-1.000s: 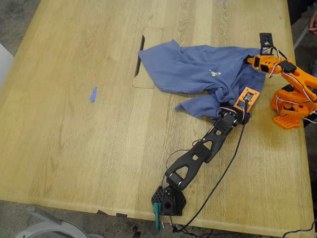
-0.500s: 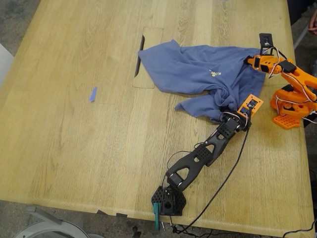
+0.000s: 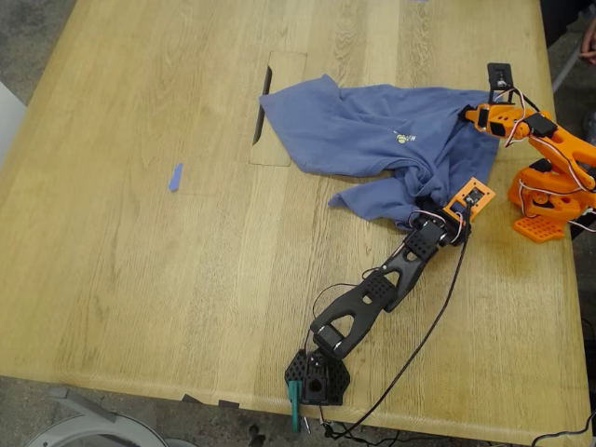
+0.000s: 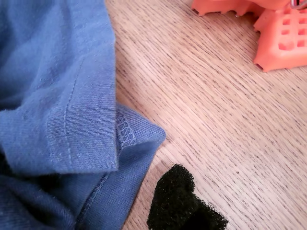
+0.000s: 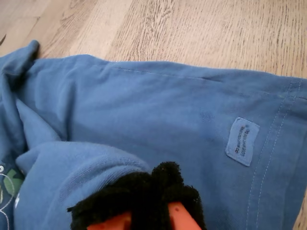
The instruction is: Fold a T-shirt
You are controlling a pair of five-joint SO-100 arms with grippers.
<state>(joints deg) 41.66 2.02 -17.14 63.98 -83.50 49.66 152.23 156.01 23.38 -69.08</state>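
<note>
A periwinkle-blue cotton T-shirt [image 3: 372,130] with a small green-and-yellow chest print lies rumpled on a pale wooden table [image 3: 140,233]. In the exterior view it sits toward 1 o'clock from the table's centre, and its lower part is twisted into a rope-like knot.

My first gripper [image 3: 438,209], on the black arm, is at the twisted hem, at the shirt's 5 o'clock in the exterior view. Its wrist view shows one black foam pad [image 4: 184,201] on bare wood just beside a folded hem corner. The other jaw is out of frame, so I cannot tell if the pincer is apart or together.

My second gripper [image 3: 470,114], on the orange arm, is at the shirt's 3 o'clock edge in the exterior view. Its foam pads [image 5: 153,191] look close together with a roll of cloth bunched against them. I cannot tell whether cloth is pinched between them.

Likely risks:
- The first gripper may close on wood and miss the hem, since its pad sits off the cloth.
- Pulling on the twisted section could tighten the knot rather than spread it.
- The two arms work close together near the orange arm's base [image 3: 545,209] and could collide.
- A weak pinch could slip off the hem.

A tiny blue scrap [image 3: 175,177] lies well apart, at the table's 9 o'clock in the exterior view.
</note>
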